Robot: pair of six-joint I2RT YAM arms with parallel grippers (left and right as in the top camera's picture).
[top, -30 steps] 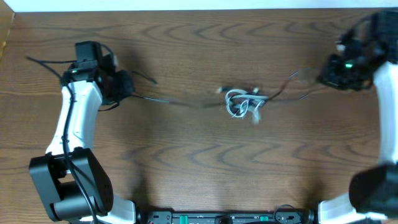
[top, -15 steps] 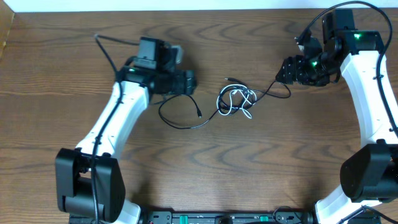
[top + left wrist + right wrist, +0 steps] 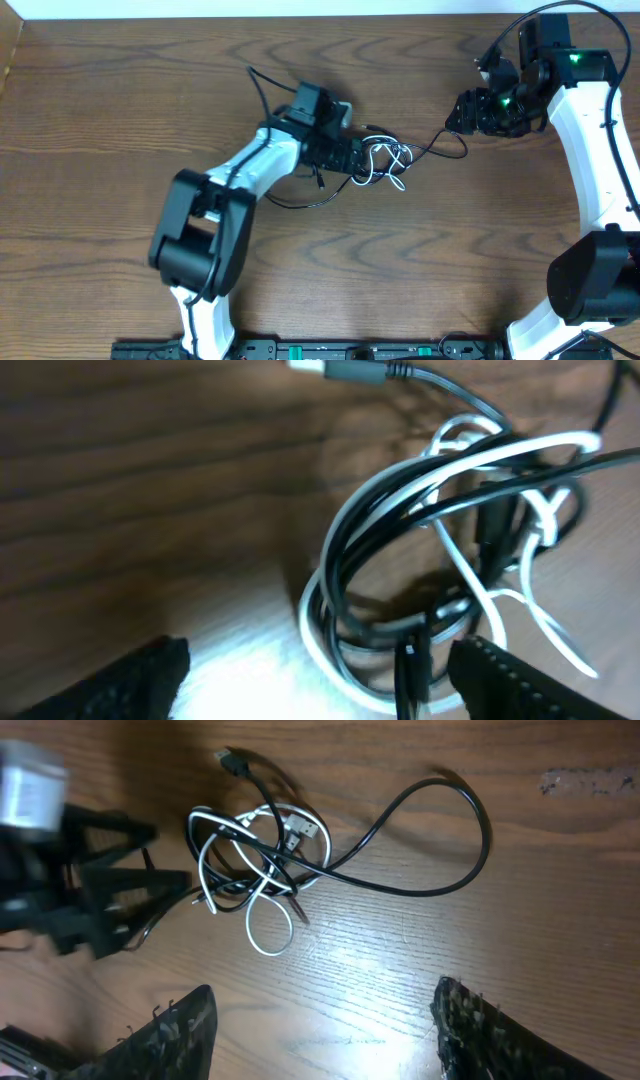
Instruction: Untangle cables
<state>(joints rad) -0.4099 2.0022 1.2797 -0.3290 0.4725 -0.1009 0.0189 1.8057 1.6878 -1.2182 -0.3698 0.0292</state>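
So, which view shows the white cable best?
Right wrist: the whole white cable lies in view, loops distinct. Left wrist is close but blurred and crops it. Overhead shows it tiny, beside the left end effector.

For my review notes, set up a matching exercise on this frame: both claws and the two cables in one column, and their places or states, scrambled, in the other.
Column one:
1. left claw
2. right claw
3. white cable
4. black cable

Column two:
A. sweeps out of the knot in a wide loop
B. open, well apart from the knot
C. open, right at the knot
D. short loops bunched at the knot

Pairs: 1-C, 2-B, 3-D, 4-A
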